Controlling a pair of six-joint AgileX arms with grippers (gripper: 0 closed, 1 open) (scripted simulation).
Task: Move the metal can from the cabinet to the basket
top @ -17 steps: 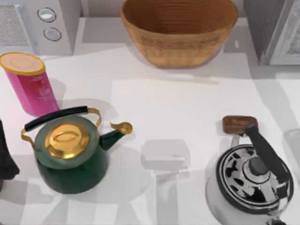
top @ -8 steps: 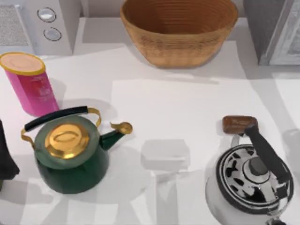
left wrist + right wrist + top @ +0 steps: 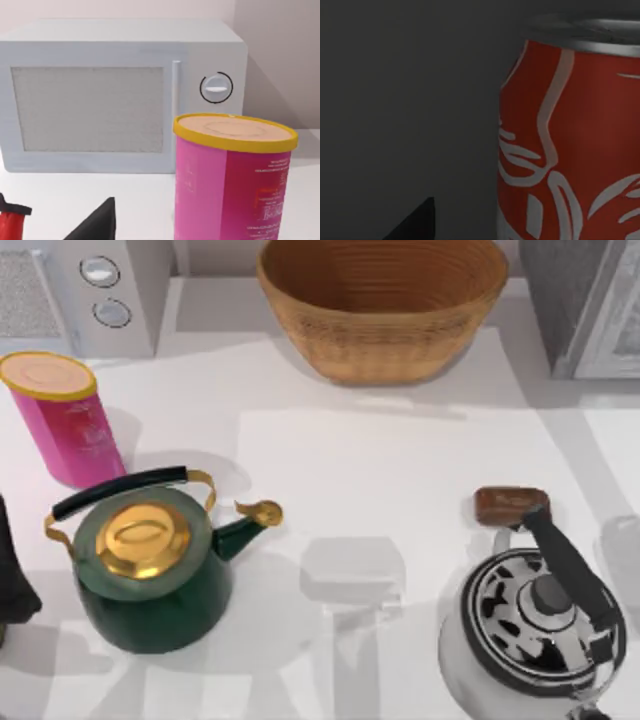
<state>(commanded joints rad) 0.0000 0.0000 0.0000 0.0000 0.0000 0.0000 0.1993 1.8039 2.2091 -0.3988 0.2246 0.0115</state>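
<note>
Reaching into dim cabinet [image 3: 585, 310] at far right; metal can [image 3: 570, 145] upright, close before right gripper, finger spread impossible to tell. Basket [image 3: 382, 305] far centre, empty, awaiting drop. Left arm parked near pink canister [image 3: 232, 177].

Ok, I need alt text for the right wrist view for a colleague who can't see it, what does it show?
A red metal can with white script lettering and a silver top rim stands upright, very close to the camera, against a dim grey background. A dark fingertip of the right gripper juts in at the lower edge, apart from the can.
</note>
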